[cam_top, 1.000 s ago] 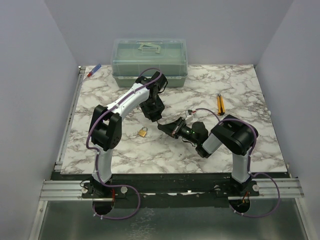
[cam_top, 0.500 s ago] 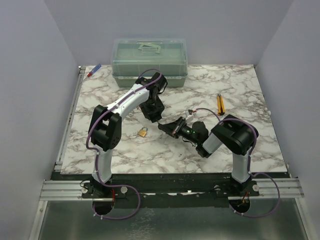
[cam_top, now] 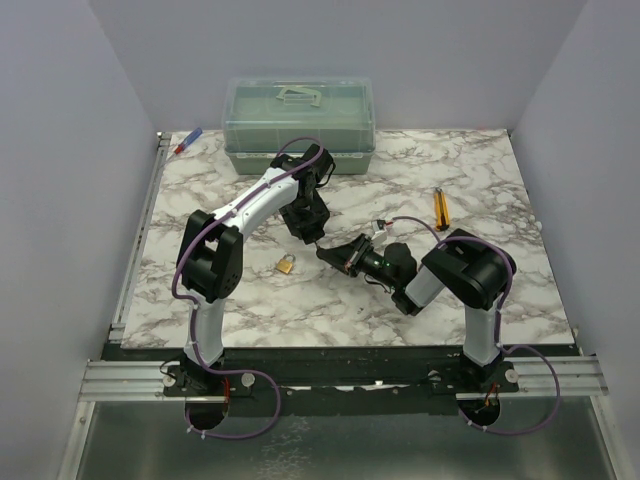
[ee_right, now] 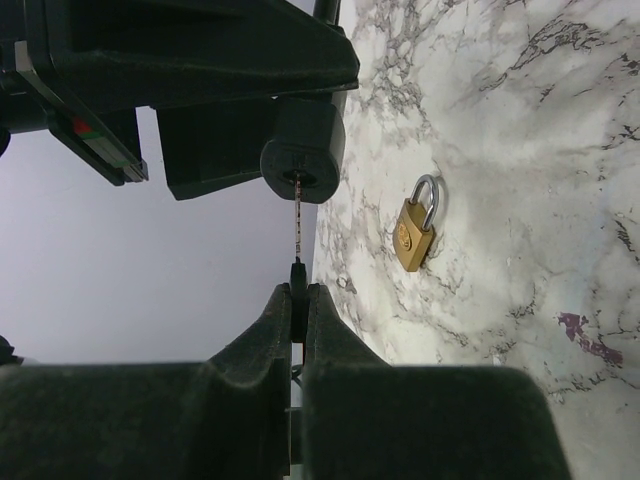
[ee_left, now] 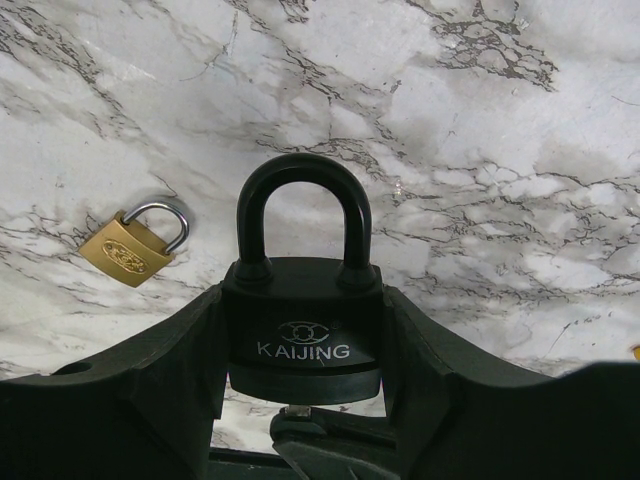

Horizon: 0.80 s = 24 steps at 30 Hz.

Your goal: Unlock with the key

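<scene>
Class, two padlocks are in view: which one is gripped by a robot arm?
The black padlock, clamped in the left gripper with the key at its keyhole; the small brass padlock lies loose on the table.

A pale green see-through box [cam_top: 298, 125] with a lid handle sits at the top centre of the marble table [cam_top: 480, 180]. A red and blue pen [cam_top: 188, 141] lies at the table's upper left corner. A thin yellow stick-like item [cam_top: 440, 209] lies right of centre. A small brass padlock [cam_top: 286, 264], shackle closed, lies flat left of centre.
</scene>
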Tool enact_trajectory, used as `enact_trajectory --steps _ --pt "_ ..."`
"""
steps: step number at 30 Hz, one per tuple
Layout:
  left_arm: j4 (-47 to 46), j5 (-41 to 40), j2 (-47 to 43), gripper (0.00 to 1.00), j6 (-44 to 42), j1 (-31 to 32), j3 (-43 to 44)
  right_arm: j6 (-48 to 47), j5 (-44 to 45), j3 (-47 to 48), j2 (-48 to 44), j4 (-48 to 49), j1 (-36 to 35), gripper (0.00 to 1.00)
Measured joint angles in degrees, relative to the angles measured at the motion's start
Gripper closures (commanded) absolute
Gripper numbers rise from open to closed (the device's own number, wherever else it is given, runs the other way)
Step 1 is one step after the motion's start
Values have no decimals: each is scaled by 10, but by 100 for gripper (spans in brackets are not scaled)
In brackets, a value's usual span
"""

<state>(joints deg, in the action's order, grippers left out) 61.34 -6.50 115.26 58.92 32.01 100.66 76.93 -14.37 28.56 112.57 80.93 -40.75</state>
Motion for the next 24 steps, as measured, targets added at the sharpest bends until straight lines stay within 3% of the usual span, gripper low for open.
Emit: enact_trajectory --steps 24 --pt "-5 1 0 100 0 4 0 -4 0 0 7 3 11 100"
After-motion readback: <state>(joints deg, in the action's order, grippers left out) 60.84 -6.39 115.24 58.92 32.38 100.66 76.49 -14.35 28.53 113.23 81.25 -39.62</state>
